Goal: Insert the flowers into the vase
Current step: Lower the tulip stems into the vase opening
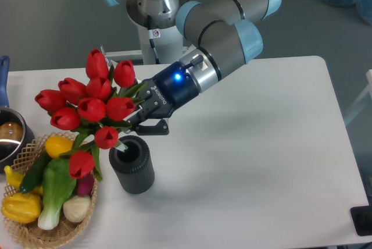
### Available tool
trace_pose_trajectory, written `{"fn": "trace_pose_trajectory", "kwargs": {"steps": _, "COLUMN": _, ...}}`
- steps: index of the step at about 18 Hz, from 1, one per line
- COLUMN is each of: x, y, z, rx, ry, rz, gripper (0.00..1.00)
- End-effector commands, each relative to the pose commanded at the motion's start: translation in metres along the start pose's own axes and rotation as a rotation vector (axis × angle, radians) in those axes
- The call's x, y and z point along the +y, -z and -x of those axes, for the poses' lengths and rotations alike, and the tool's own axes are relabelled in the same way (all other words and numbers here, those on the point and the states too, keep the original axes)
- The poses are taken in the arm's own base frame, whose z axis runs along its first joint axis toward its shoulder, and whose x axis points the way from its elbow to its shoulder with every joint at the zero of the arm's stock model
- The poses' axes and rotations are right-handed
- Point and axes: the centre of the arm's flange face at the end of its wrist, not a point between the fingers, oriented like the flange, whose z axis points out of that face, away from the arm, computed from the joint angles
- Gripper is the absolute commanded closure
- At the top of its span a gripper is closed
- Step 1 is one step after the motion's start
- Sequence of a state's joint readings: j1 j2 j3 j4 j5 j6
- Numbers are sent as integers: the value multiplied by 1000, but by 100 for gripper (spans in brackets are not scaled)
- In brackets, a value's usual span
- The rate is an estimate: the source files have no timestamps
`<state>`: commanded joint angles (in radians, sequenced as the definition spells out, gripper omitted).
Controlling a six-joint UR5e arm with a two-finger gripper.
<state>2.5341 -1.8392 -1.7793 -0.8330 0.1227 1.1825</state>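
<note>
Camera view from the fixed position shows the bunch of red tulips with closed buds, green stems and narrow leaves [93,106] held above the white bench [256,162], tilted so the buds fan out toward nine and ten o'clock while the stems run back toward three o'clock into the black two-finger gripper [138,122]. The fingers [154,130] are clamped on the stems, partly hidden by leaves. The lowest stem ends sit at the rim of the short dark grey ribbed cylinder vase [132,166], at about eleven o'clock on its round mouth; whether they reach inside it cannot be told. The vase stands upright on the bench at about six o'clock from the gripper, just beside it. One low bud hangs over the wicker basket [43,228], which sits at eight o'clock from the vase, near it, at the bench's left front corner. The basket holds yellow, green, purple and pale vegetables [55,188]. At the left edge, at ten o'clock from the basket, part of a shiny metal pot with a blue handle [8,135] shows. The grey and light blue arm [226,25] reaches down from beyond the picture's top edge, with a blue light lit on the wrist.
</note>
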Motion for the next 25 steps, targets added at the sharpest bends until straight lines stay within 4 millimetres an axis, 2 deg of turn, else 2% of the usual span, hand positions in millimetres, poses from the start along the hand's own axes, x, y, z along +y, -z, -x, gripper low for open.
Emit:
{"fn": "trace_pose_trajectory", "kwargs": {"steps": 8, "x": 5, "y": 2, "z": 4, "rx": 5, "ry": -27, "rz": -26, "gripper": 90}}
{"fn": "trace_pose_trajectory", "kwargs": {"steps": 19, "x": 32, "y": 8, "z": 3, "rx": -5, "ry": -17, "rz": -26, "gripper": 89}}
{"fn": "trace_pose_trajectory", "kwargs": {"steps": 25, "x": 36, "y": 6, "z": 3, "rx": -1, "ry": -29, "rz": -25, "gripper": 89}}
